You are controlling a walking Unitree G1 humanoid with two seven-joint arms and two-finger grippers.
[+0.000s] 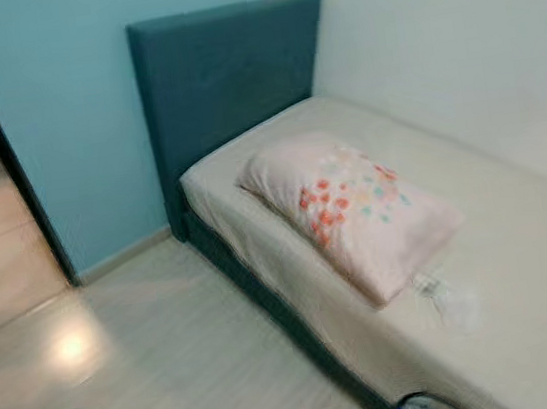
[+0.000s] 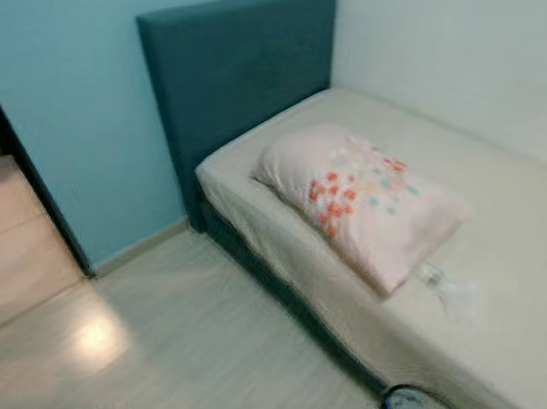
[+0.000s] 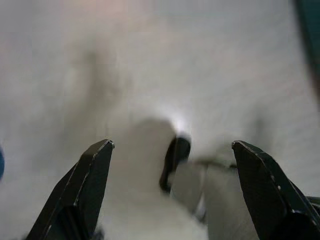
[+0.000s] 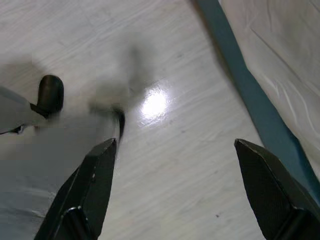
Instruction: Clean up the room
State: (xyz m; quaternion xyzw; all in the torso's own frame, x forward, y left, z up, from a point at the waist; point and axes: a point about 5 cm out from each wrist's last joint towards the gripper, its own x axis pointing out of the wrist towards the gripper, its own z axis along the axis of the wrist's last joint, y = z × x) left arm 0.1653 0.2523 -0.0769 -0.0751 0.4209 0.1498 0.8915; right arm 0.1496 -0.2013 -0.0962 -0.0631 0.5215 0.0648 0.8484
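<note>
I'm seeing the bed [image 1: 523,262] running off the right and near edges; a small clear object [image 1: 445,298] just near the pillow [image 1: 355,209] is blurring beyond recognition; the left wrist view is smearing.

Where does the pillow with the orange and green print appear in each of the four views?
Left eye view: pillow at centre, on the bed, below the headboard.
Right eye view: pillow at centre, slightly further right.
Left wrist view: not in it.
Right wrist view: not in it.
Shared landmark: the teal headboard.
</note>
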